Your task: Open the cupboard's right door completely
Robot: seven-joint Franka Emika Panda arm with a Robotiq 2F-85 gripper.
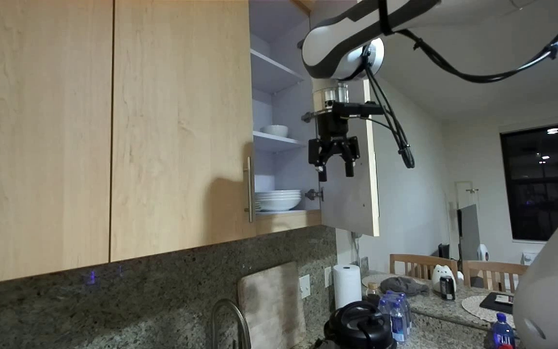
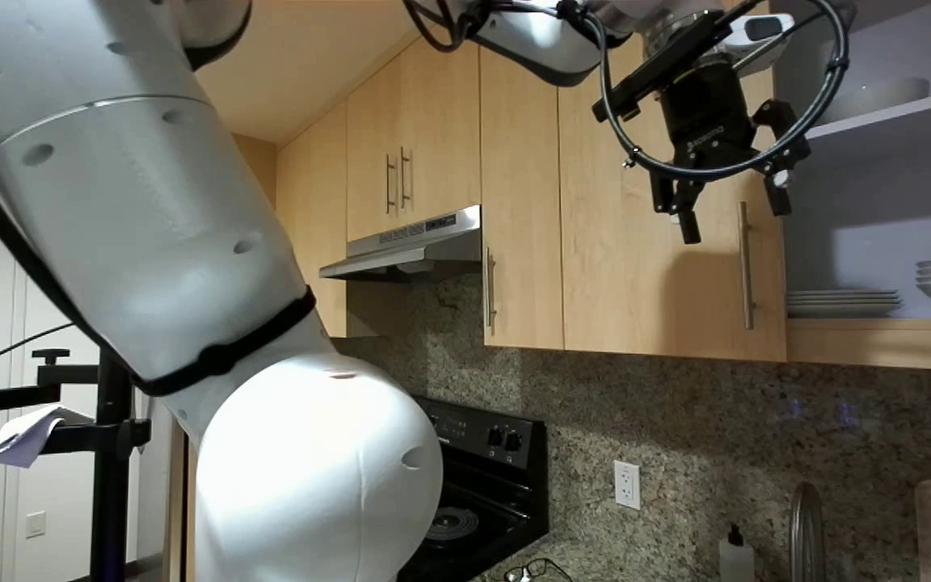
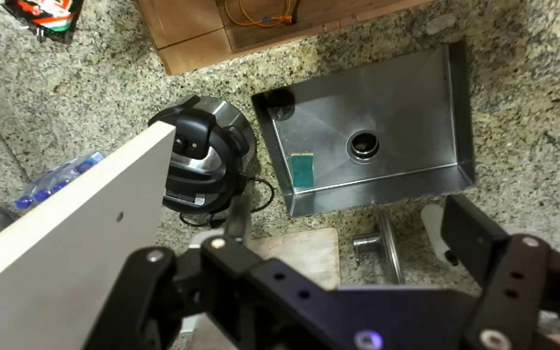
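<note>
Your end effector (image 1: pixel 336 175) hung empty, spread wide — the upright right door (image 1: pixel 349 206) stood beside it, inner face toward it.

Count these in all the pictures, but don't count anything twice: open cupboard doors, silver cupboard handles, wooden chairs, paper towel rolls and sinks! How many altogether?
Open cupboard doors: 1
Silver cupboard handles: 4
Wooden chairs: 2
Paper towel rolls: 1
Sinks: 1
Total: 9
</note>
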